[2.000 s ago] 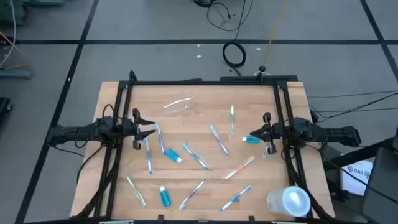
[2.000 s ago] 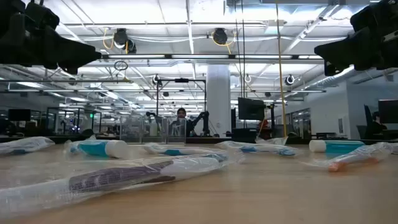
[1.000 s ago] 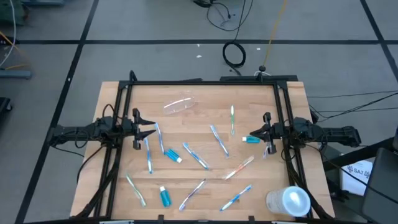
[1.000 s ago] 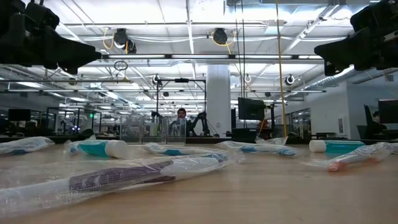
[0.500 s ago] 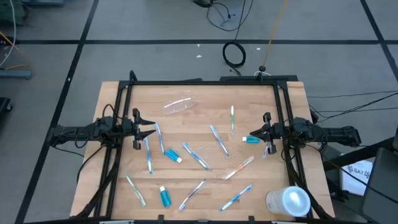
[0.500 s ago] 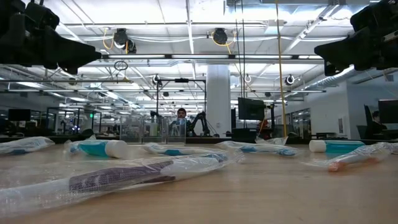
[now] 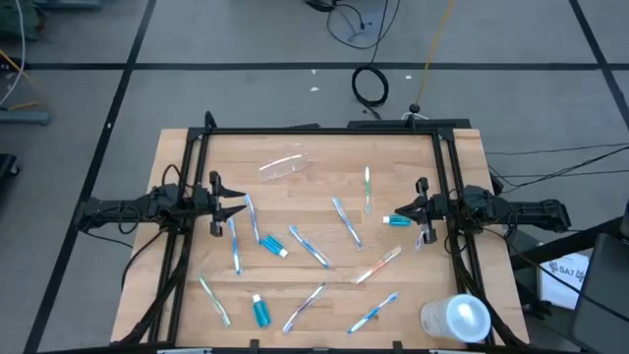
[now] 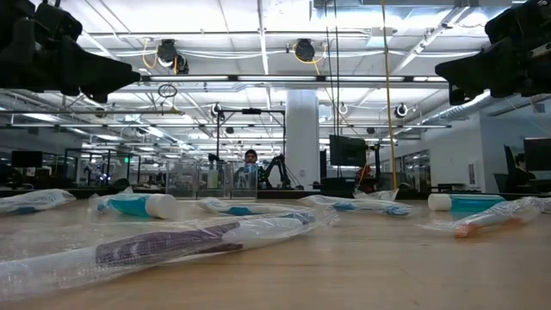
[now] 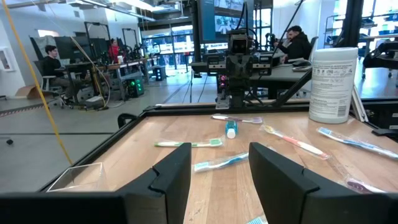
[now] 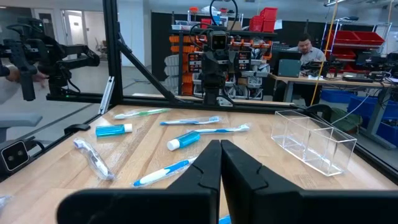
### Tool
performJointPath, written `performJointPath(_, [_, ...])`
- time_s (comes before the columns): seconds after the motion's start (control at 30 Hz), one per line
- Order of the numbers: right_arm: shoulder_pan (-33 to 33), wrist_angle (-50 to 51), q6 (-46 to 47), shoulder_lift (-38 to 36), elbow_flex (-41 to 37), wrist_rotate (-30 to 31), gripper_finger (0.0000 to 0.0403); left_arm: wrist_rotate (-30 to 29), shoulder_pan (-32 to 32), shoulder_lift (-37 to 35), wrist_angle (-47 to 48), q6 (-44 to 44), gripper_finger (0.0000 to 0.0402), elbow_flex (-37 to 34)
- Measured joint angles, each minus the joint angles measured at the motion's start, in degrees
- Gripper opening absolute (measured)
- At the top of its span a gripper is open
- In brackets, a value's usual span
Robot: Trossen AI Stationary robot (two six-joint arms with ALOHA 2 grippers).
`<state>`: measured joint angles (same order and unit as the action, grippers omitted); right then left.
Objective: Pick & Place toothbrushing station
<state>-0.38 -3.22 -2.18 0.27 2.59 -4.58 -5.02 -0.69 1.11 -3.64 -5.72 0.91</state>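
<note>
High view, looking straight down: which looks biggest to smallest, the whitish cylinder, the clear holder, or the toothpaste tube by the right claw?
1. Whitish cylinder, though it stands taller, so nearer the camera.
2. Clear holder.
3. Toothpaste tube, clearly smallest.

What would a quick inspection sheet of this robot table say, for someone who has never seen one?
Surface: wooden table inside a dark frame.
Job's things: clear holder standing toward the far edge; toothbrushes scattered loose; three teal toothpaste tubes, one near the front edge, one mid-table, one by the right arm.
Clutter: whitish cylinder at the front right corner.
Grippers: left gripper open, over the left side, empty; right gripper shut, over the right side, holding nothing.
Cables: a black coil on the floor beyond the table.
Surroundings: workshop; seated people at desks.
</note>
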Motion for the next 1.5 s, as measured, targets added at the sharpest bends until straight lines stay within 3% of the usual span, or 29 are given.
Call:
performJointPath(0.37, [0.0,-0.69,0.1,0.02,0.02,-0.09,0.0004,-0.03,-0.02,0.0,0.0,0.0,0.0168,0.0])
performJointPath(0.57, [0.09,-1.18,4.5,0.02,0.02,0.02,0.0004,-1.19,-0.02,0.0,-0.93,0.58,0.0168,0.02])
performJointPath(0.77, [0.07,-4.67,-6.58,0.02,0.0,0.09,0.0004,-1.23,-0.02,0.0,-0.52,7.09,0.0168,0.02])
performJointPath(1.0, [0.07,-5.99,-4.22,0.02,0.0,0.04,0.0004,-1.51,-0.02,0.0,-0.52,12.67,0.0168,0.02])
performJointPath(1.1, [0.07,-7.46,-7.61,0.03,0.0,0.4,0.0004,-1.22,-0.02,0.0,-0.48,17.31,0.0168,0.02])
performJointPath(1.17, [0.08,-11.42,-13.54,0.02,0.0,3.89,0.0004,-1.01,-0.02,0.0,-0.48,19.84,0.0168,0.02])
performJointPath(1.23, [0.07,-17.3,-17.53,0.1,0.0,11.33,0.0004,-1.01,-0.02,0.01,-0.37,20.01,0.0168,0.25])
performJointPath(1.33, [0.02,-25.08,-12.84,1.64,-0.02,22.43,0.0004,-0.96,-0.02,0.45,-0.46,21.61,0.0168,1.71])
performJointPath(1.5, [-0.02,-33.14,-9.1,9.84,-0.02,24.03,0.0004,-0.46,-0.02,4.96,-0.4,20.85,0.0168,7.21])
